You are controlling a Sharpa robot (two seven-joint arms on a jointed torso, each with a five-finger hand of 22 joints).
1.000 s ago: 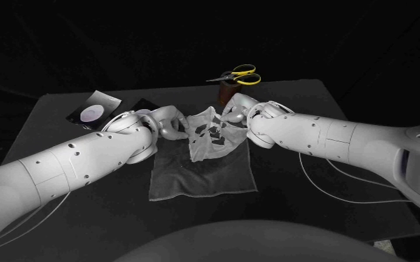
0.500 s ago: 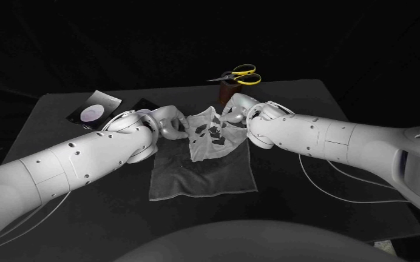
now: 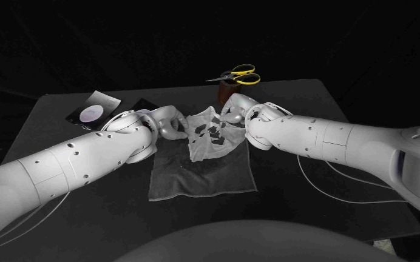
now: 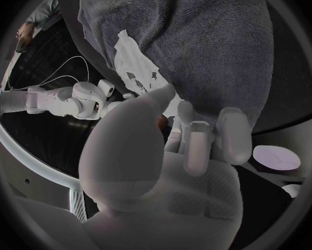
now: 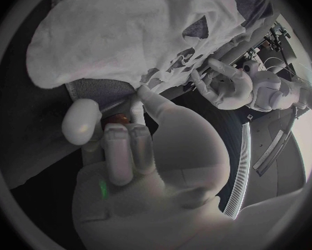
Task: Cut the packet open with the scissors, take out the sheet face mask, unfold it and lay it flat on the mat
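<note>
Mat point(image 3: 203, 178) flat on counter point(image 3: 302, 99), nearer than both hands. Left hand point(image 3: 166, 122) pinches one upper edge of sheet face mask point(image 3: 210, 137). Right hand point(image 3: 238, 111) pinches opposite edge. Mask spread between hands, over mat's far end. Packet point(image 3: 93, 108) beyond left hand. Scissors point(image 3: 239, 75) beyond right hand.

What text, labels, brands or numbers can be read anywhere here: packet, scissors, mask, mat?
No legible text in any view.
On the dark flat packet there is a pale round print; any lettering is too small to read.
On the yellow-handled scissors, no brand or marking can be made out.
The white sheet face mask and the grey cloth mat show no writing.
</note>
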